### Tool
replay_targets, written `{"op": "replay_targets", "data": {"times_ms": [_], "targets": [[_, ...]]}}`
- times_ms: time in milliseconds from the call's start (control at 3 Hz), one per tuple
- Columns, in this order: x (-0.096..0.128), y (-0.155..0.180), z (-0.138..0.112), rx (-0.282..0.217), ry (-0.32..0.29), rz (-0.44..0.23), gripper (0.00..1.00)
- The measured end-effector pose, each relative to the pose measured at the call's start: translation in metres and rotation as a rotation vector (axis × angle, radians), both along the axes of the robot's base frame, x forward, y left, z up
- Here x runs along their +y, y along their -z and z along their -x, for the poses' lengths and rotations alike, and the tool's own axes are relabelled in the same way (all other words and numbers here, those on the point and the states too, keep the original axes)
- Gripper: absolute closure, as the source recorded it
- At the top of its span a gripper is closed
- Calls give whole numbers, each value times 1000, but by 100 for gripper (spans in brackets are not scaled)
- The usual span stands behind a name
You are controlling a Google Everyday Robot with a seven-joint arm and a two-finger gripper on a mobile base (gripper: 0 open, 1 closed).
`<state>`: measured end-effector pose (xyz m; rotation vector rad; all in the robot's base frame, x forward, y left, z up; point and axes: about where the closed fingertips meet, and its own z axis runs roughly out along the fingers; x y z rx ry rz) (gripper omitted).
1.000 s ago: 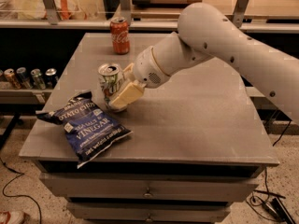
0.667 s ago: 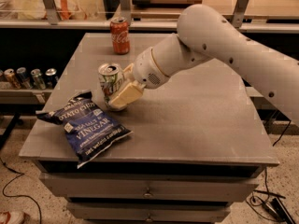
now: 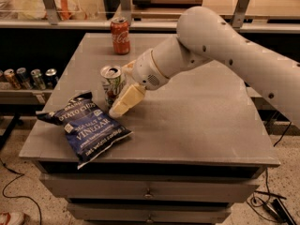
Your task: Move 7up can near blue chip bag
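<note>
Single camera view, looking down on a grey desk (image 3: 197, 125) from its front

Looks nearly done as a task: finds the 7up can (image 3: 111, 80) upright at centre left of the frame, just above and right of the blue chip bag (image 3: 86, 128), its lower part touching the bag's upper edge or just short of it, hard to say which. Takes the can to be set on the desk, as the claw is open. Leaves, on this reading, only the drawing back of the arm (image 3: 225, 46); calls for no further travel toward the bag

Places the claw (image 3: 118, 93) at centre left too, reaching in from the right at the end of the white arm. Appears open around the 7up can: shows one cream finger (image 3: 125, 100) slanting down across the can's right side, and only a sliver of the other behind the can's rim. Holds nothing, though the lower fingertip comes very near the bag's corner

Elsewhere: a red Coca-Cola can (image 3: 120, 35) upright near the desk's far edge, upper centre left, well apart from the rest; a row of cans (image 3: 29, 77) on a low shelf at far left, off the desk
</note>
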<state>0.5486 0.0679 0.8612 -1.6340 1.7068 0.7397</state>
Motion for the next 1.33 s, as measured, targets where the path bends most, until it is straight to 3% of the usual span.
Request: {"op": "replay_targets", "data": {"times_ms": [667,1333], "targets": [[-13,-5,-12,-34,19,14,0],[-57,-6,-47,-113,76,89,0]]}}
